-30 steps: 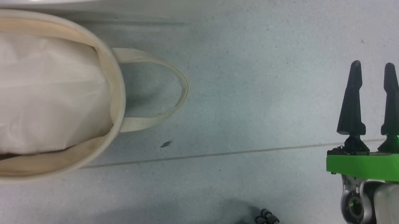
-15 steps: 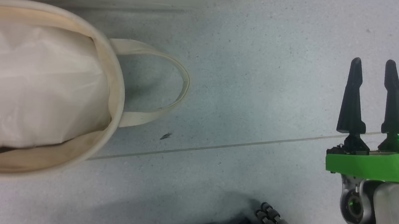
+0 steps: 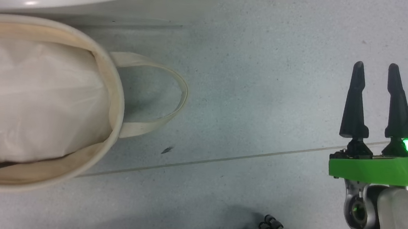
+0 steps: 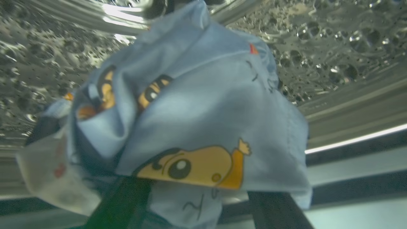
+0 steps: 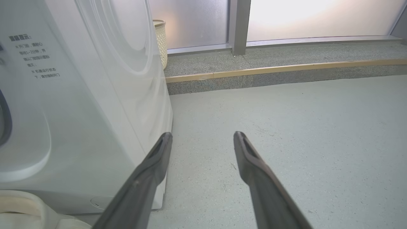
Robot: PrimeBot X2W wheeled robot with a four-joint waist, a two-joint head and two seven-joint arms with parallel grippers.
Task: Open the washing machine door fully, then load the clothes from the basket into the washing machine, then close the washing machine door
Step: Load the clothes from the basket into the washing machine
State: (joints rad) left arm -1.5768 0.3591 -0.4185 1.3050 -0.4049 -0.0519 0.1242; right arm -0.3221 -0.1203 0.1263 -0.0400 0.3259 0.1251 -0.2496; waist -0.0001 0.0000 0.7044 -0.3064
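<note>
- The main risk I see is at the soft blue garment with orange-brown bear prints (image 4: pixel 206 111). It lies draped over the two dark fingers of the left gripper (image 4: pixel 197 197), inside the shiny perforated steel drum (image 4: pixel 334 38). If the arm pulls straight back, the cloth may cling to a finger and come out with it.
- The fingers of the left gripper stand well apart under the cloth. Nothing is pinched and the garment only hangs on them. I judge that a small dip or shake is needed so that it slides off.
- A second risk is a pale cream corner of the cloth that hangs low on the left side of this gripper, close to the front edge of the drum. If it lies over that edge, the door could trap it at closing.
- The left arm reaches into the white box-shaped washing machine (image 5: pixel 79 111), with its fingers pointing at the drum wall.
- The right gripper (image 3: pixel 375 73) is spread and empty. It is held above the grey speckled floor (image 3: pixel 249 96) with its fingers pointing forward. The corner of the machine is near, ahead and to the left of it, so a careless swing could knock it.
- The round cream-white canvas basket (image 3: pixel 114 80) stands well to the left of the right gripper, close to the foot of the machine. In it I see plain white padding (image 3: pixel 31 97). I cannot make out blue clothes there, because part of the tub is cut off.
</note>
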